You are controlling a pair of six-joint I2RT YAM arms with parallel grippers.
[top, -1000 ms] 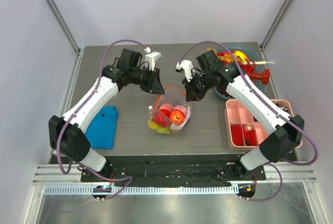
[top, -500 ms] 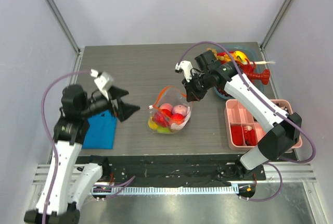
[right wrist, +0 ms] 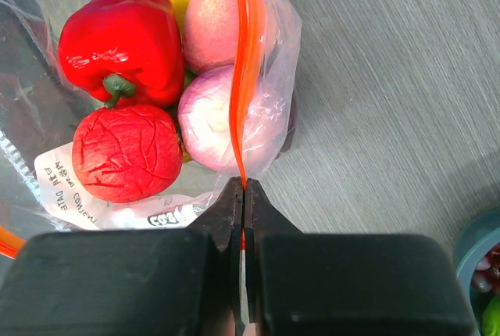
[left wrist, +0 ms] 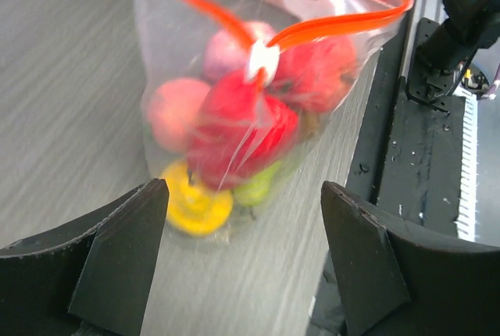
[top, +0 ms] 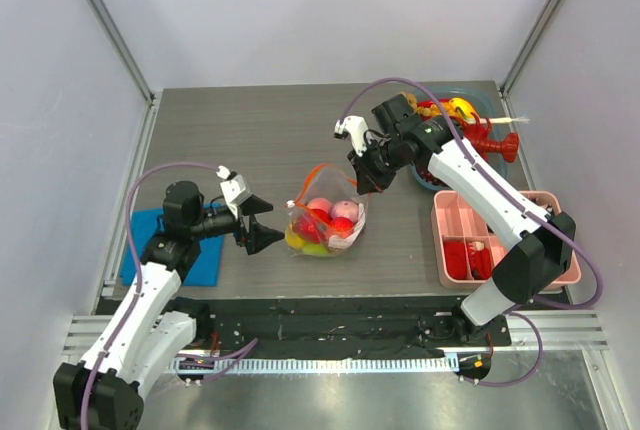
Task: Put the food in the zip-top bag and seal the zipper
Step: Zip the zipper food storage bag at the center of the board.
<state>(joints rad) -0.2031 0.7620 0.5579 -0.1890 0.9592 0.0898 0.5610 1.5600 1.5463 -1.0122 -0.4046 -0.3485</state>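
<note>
**Two grippers, one bag: food loaded, zipper not yet run**

Six or so toy pieces sit inside the clear crinkly plastic zip-top bag (top: 345, 235), which stands mid-table on the grey wood-grain tabletop (top: 250, 130). The right gripper (right wrist: 244, 195) is clamped tight on the thin orange-red zipper strip (right wrist: 247, 55), pinching its far end and lifting it. That, I'd say, is what props the bag upright and pulls the strip taut. On the other side, the left gripper (left wrist: 242, 250) hangs low with fingers spread wide, grasping nothing, aimed at the bag's near end and clear of it. Right in its sights is the small white slider piece (left wrist: 263, 61), where the two orange lips part, so the mouth gapes open. My read: it is lining up to take that end so the seal can be drawn.

Contents now: a glossy red toy bell pepper (right wrist: 117, 39), a wrinkled red fruit (right wrist: 125, 152), a pale pink-purple ball (right wrist: 215, 117), a peach-pink ball (right wrist: 215, 23), and a yellow piece (left wrist: 191, 203) and a green piece (left wrist: 254, 187) at the bottom. Off right, a pink compartment tray (top: 545, 205) holds red bits in its near-left cells, and a teal bowl (right wrist: 469, 242) carries more toys
</note>
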